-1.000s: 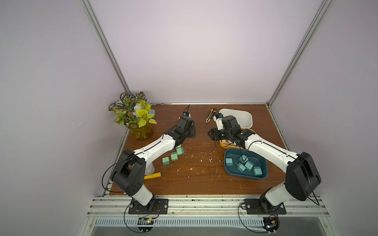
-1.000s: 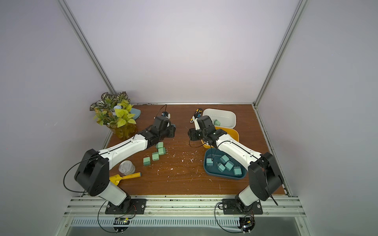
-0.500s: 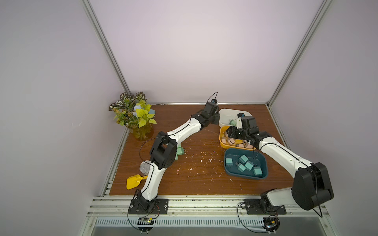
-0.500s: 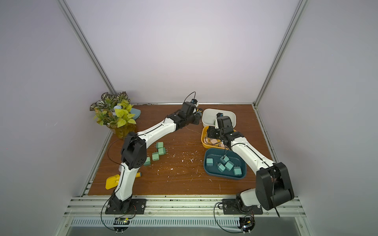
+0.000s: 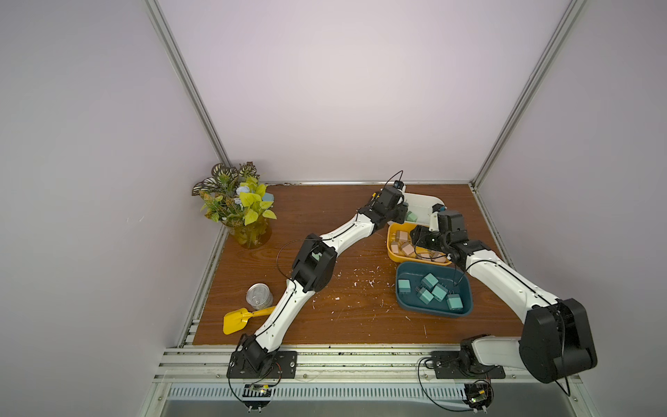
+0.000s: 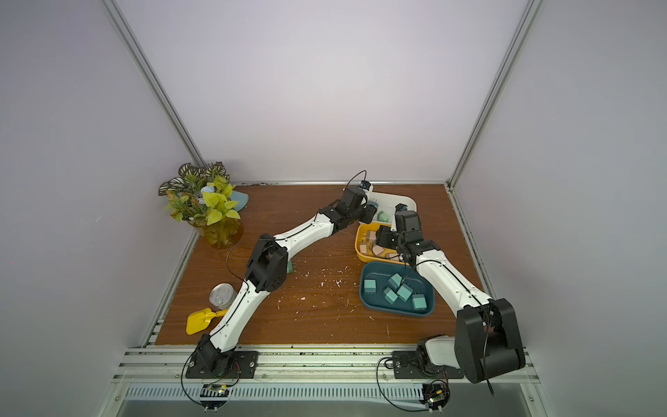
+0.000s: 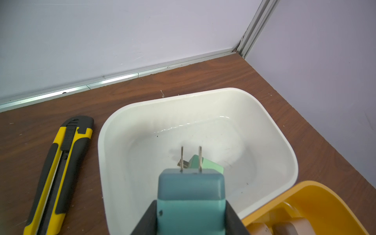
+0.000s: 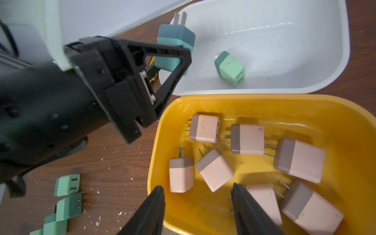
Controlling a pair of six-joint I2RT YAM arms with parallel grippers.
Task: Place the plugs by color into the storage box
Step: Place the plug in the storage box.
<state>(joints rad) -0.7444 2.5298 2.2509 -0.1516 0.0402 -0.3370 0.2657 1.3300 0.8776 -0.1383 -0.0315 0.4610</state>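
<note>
My left gripper [image 5: 404, 213] is shut on a pale blue-green plug [image 7: 191, 195] with a darker cap, prongs pointing away, held over the near end of the white box [image 7: 203, 95]. One mint green plug [image 8: 231, 68] lies inside that box. My right gripper [image 8: 197, 186] hangs open and empty over the yellow box [image 8: 254, 99], which holds several pale pink plugs [image 8: 204, 128]. In both top views the dark blue box [image 5: 465, 289] holds several teal plugs [image 5: 429, 285]. Loose mint plugs [image 8: 67, 185] lie on the table, mostly under the left arm in the top views.
A yellow-black utility knife [image 7: 59, 168] lies left of the white box. A potted plant [image 5: 242, 209] stands at the back left. A tin can [image 5: 259, 295] and a yellow scoop [image 5: 236, 319] sit near the front left. White crumbs are scattered mid-table.
The left arm swung from the loose mint plugs to the white box at the back, carrying a plug. The right arm moved right, from mid-table to over the yellow box.
</note>
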